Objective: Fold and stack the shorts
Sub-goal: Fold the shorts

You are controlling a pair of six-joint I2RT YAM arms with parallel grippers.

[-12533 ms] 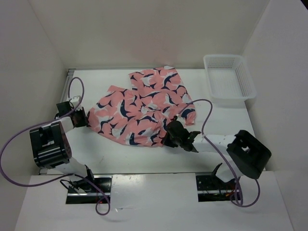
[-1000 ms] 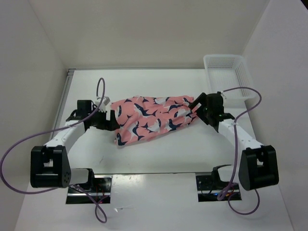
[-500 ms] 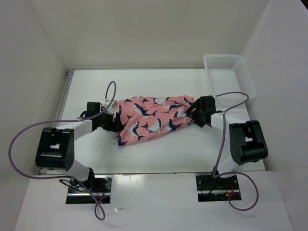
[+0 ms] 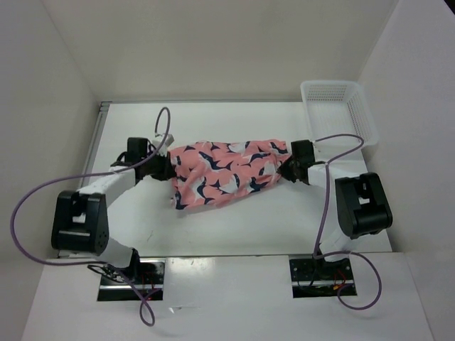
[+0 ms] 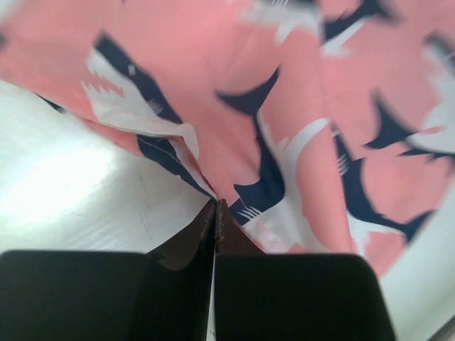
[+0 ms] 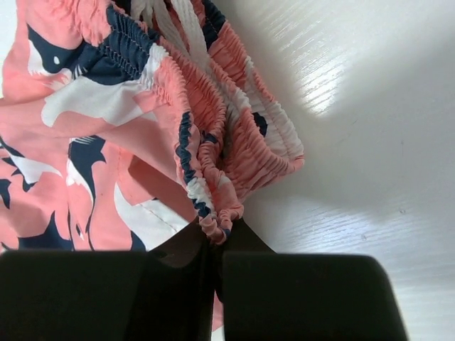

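I read the shorts [image 4: 224, 174] as lying mid-table [image 4: 234, 227] in a loosely gathered band, with the long axis running from 9 o'clock to 3 o'clock in the top view. The left gripper [image 4: 165, 169] sits at the 9 o'clock end and the right gripper [image 4: 288, 168] at the 3 o'clock end, so each arm is nearest its own end. The left fingers are pressed together at a hem fold and appear to pinch thin, smooth printed cloth. The right fingers are clamped on the ruched elastic waistband, where a white drawcord shows. The fabric is soft, salmon-pink with navy-and-white shark shapes, and it is wrinkled and sagging toward 7 o'clock. I judge that any fold must turn about this 9-to-3 axis. The white mesh basket [image 4: 341, 147] stands apart, at 2 o'clock from the shorts.
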